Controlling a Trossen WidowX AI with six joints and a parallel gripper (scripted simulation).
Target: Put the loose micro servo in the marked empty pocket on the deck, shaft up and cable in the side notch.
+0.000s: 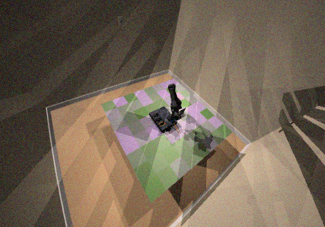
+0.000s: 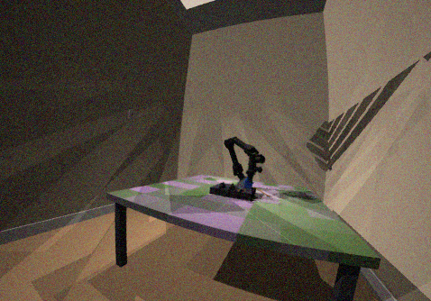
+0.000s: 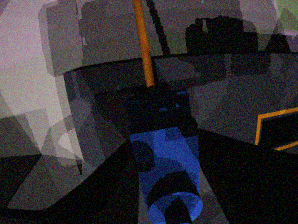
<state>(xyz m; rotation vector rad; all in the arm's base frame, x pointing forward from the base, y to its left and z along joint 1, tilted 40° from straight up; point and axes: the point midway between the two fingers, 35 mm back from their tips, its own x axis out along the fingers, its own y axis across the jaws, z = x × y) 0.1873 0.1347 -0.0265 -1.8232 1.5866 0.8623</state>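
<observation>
The loose blue micro servo (image 1: pixel 174 121) (image 2: pixel 248 184) (image 3: pixel 167 155) is at the deck's edge, its round shaft end toward the wrist camera. Its orange cable (image 1: pixel 176 128) (image 3: pixel 143 45) runs out past the deck's edge. My gripper (image 3: pixel 164 144) has its dark fingers against both sides of the servo body and is shut on it. Whether the servo touches the deck is hidden. The orange-marked pocket (image 1: pixel 160 124) (image 3: pixel 258 130) is empty and lies to the right of the servo in the wrist view, on the dark deck (image 2: pixel 229 193) (image 3: pixel 225 102).
The robot's deck carries other dark raised parts, visible in the top view. It stands on a green and purple patchwork table top (image 1: pixel 161 154) (image 2: pixel 218 221). The arm (image 1: pixel 174 96) (image 2: pixel 244 146) stands over the deck's edge. A dark lumpy shape (image 3: pixel 222 35) shows beyond the deck edge.
</observation>
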